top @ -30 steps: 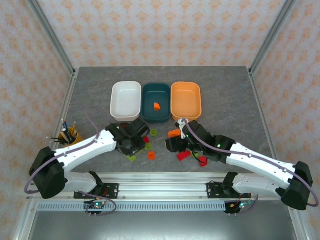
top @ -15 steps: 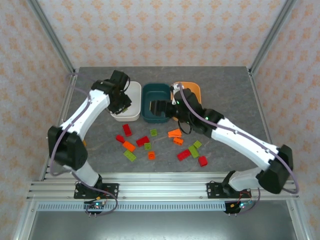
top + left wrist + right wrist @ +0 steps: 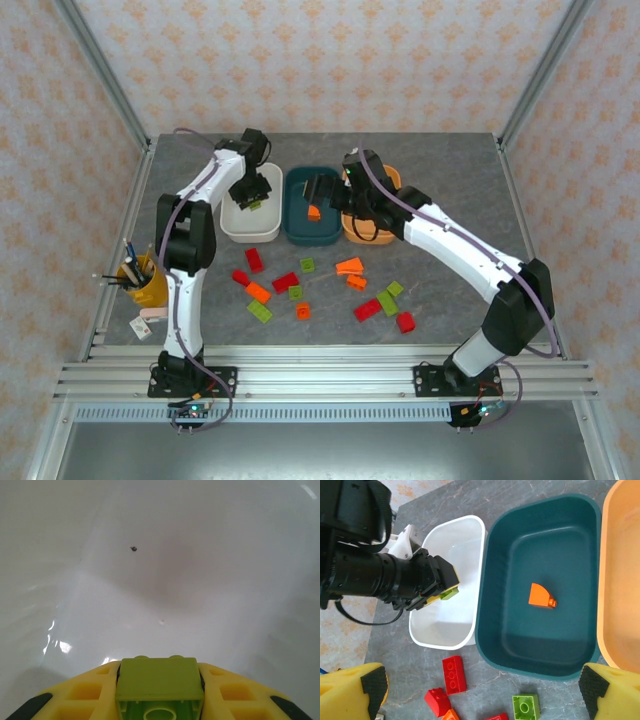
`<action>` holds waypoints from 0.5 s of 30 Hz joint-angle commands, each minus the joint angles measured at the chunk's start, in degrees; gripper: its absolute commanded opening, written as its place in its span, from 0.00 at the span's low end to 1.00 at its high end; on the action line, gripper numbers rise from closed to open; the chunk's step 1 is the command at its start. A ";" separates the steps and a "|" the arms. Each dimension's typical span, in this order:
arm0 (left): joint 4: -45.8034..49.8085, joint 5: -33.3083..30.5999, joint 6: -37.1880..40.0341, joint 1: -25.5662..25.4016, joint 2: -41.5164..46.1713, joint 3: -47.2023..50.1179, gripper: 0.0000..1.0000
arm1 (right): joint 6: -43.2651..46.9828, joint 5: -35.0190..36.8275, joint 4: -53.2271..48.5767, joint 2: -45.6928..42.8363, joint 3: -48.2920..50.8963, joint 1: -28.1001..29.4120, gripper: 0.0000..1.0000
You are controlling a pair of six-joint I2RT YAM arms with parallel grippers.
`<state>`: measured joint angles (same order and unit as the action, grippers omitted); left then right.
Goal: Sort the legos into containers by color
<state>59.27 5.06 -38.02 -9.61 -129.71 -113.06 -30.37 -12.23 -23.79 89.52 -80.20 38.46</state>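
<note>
My left gripper (image 3: pixel 254 198) hangs inside the white tub (image 3: pixel 235 215), shut on a lime green lego (image 3: pixel 159 677) pinched between its yellow fingers (image 3: pixel 90 692). That same green lego (image 3: pixel 448 593) also shows in the right wrist view. My right gripper (image 3: pixel 482 687) stands wide open above the near rim of the dark teal tub (image 3: pixel 492 580), nothing between its pads (image 3: pixel 367 685). An orange quarter-round lego (image 3: pixel 541 596) lies on the teal tub's floor. The orange tub (image 3: pixel 385 215) sits to the right. Several red, orange and green legos (image 3: pixel 285 282) lie loose on the table in front of the tubs.
A yellow cup of pens (image 3: pixel 140 275) stands at the table's left edge. Metal frame posts (image 3: pixel 105 75) rise at the back corners. Two red bricks (image 3: pixel 454 674) and a green one (image 3: pixel 526 706) lie just in front of the white and teal tubs.
Both arms have swung up from the loose bricks to the tubs. The left carried the green lego over the white tub. The right now stands open above the teal tub.
</note>
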 commanded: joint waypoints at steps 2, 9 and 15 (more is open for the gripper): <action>1.22 -1.11 2.34 0.40 -2.39 -2.74 0.28 | -1.39 0.84 -2.96 -3.16 2.31 -0.09 1.00; 1.44 -1.85 3.03 0.38 -3.67 -2.17 0.44 | -2.06 4.11 -9.55 -6.96 6.50 -0.14 1.00; 1.88 -2.16 3.22 0.38 -0.93 -2.98 0.62 | -2.50 6.68 -15.23 -11.18 9.47 -0.09 0.98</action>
<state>59.37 5.02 -35.42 -9.58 -134.08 -114.04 -31.99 -8.88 -33.95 81.08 -71.70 38.46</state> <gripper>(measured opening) 0.597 0.984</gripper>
